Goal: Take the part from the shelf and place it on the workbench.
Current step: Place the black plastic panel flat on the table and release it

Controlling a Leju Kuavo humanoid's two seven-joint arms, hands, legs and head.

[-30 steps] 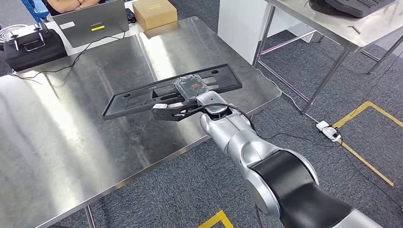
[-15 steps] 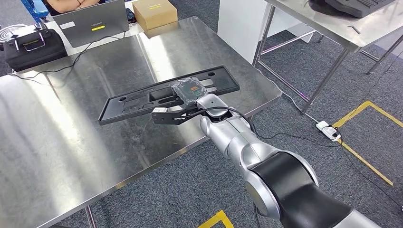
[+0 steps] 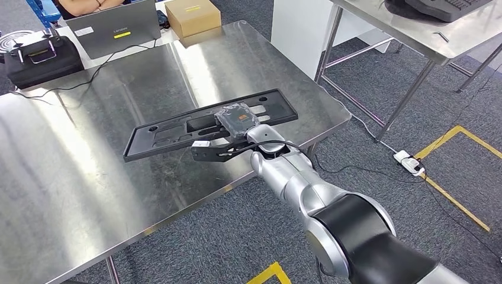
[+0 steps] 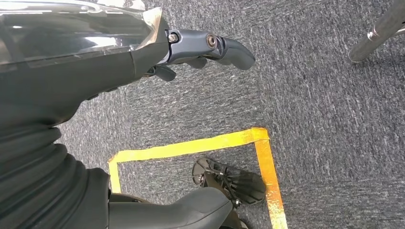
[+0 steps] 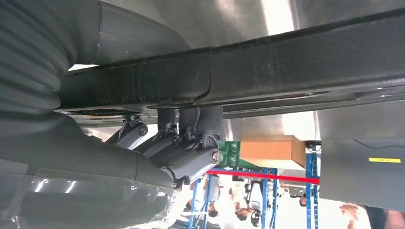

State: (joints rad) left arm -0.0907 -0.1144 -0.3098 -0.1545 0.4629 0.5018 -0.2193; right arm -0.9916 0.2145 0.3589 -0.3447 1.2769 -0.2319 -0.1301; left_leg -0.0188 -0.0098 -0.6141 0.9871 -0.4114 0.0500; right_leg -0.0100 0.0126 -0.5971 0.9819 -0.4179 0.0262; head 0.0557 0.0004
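Observation:
The part (image 3: 177, 127) is a long flat black plastic panel with cut-outs, lying nearly level just over the steel workbench (image 3: 89, 177) near its front right corner. My right hand (image 3: 237, 118) grips it at its near edge, towards its right half. In the right wrist view the dark fingers (image 5: 186, 152) curl around the panel's edge (image 5: 286, 62). Whether the panel touches the steel I cannot tell. My left hand (image 4: 205, 45) hangs over the grey carpet, its fingers loose and holding nothing.
At the workbench's far side stand a grey laptop (image 3: 112, 26), a cardboard box (image 3: 192, 16) and a black bag (image 3: 41, 59) with a cable. A second steel table (image 3: 414, 29) is to the right. A power strip (image 3: 408, 161) and yellow tape lie on the floor.
My right hand has brought the panel slightly lower and nearer to the workbench's front edge. The rest of the scene is as before.

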